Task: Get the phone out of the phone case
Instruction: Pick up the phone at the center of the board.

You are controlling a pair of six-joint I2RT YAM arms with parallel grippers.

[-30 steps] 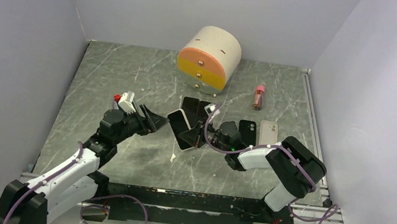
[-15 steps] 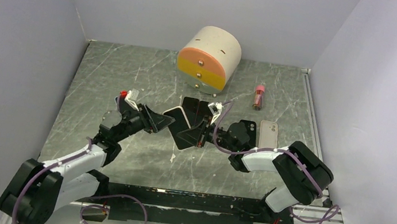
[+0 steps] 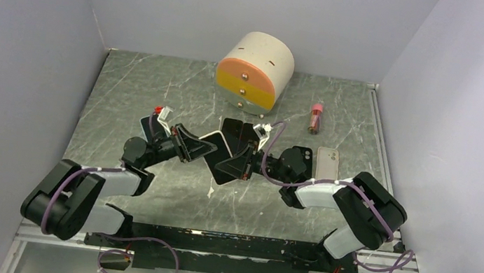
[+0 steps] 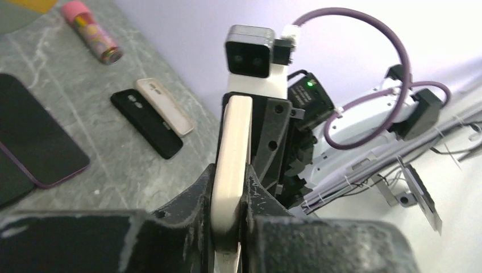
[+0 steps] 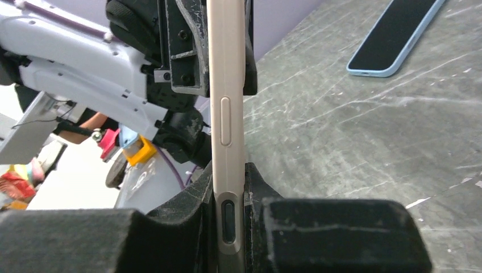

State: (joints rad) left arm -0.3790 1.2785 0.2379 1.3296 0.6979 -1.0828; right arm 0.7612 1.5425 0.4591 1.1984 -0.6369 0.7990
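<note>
A slim phone in a smooth, cream, round-edged case hangs over the middle of the grey marbled table, long axis running roughly 11 to 5 o'clock. The left gripper is clamped toward its 11 o'clock end and the right gripper toward its 5 o'clock end, matte black fingers pressed to both faces.

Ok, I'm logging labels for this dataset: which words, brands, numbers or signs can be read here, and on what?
No text can be read in any view.
Pink tube: coloured print, too blurred to read.
Cased phone, seen edge-on: side buttons only, no lettering.
Black phone back and beige phone back, lying flat: no logo visible.
Drawer unit: no label.
</note>
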